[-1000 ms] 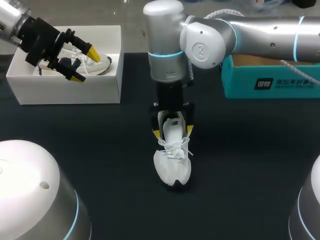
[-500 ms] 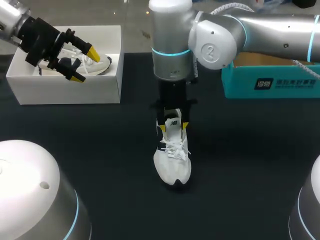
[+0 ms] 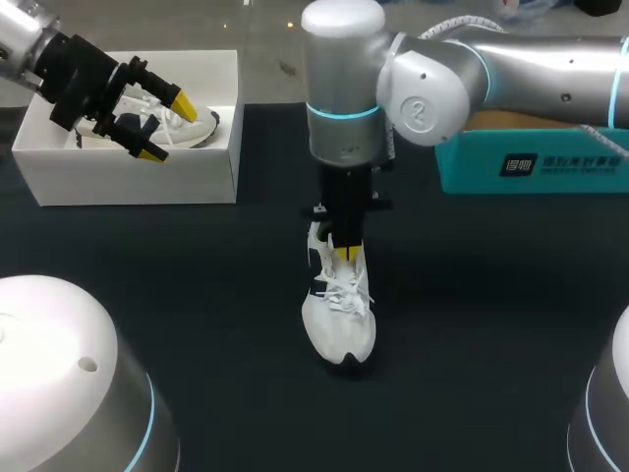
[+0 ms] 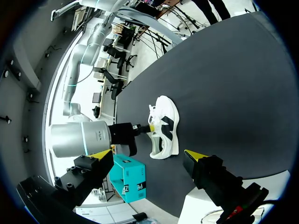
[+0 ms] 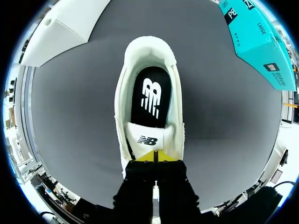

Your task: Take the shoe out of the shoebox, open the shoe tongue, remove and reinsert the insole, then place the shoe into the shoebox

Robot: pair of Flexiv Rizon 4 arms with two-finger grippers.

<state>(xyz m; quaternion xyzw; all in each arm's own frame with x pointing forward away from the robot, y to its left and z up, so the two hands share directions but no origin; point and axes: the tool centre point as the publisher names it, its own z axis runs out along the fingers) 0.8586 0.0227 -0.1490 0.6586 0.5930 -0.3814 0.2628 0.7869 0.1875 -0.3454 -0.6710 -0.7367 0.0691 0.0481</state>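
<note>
Shoe [image 3: 339, 320] is sitting upright on its sole near the middle of the worktop [image 3: 491, 324], with its toe pointing at the near edge and its heel at the far edge. Its tongue [image 5: 148, 138] is lying back toward the heel, with the black insole [image 5: 150, 95] showing in the heel section. The right gripper [image 3: 341, 254] is down at the throat of the shoe. Its yellow tips are drawn together and appear to be pinching the tongue.

Judgement: the tongue-opening step is in hand. To do it well, the pull should be running along the shoe's length toward the toe, low and steady, so that the sole is not lifting or skidding. The opening should be ending up wide enough for the fingers to reach the insole's heel end next.

The left gripper [image 3: 159, 125] is hovering over the white shoebox [image 3: 128, 182] at the far left corner. Its fingers are spread and holding nothing, above a second shoe [image 3: 201, 126] lying in the box.

A teal box [image 3: 531, 162] is sitting at the far right edge, under the right arm. Bare surface is lying on all sides of the shoe, widest to the left and right, so a tug toward the toe is risking no collision. The shoebox wall is standing well apart to the left.
</note>
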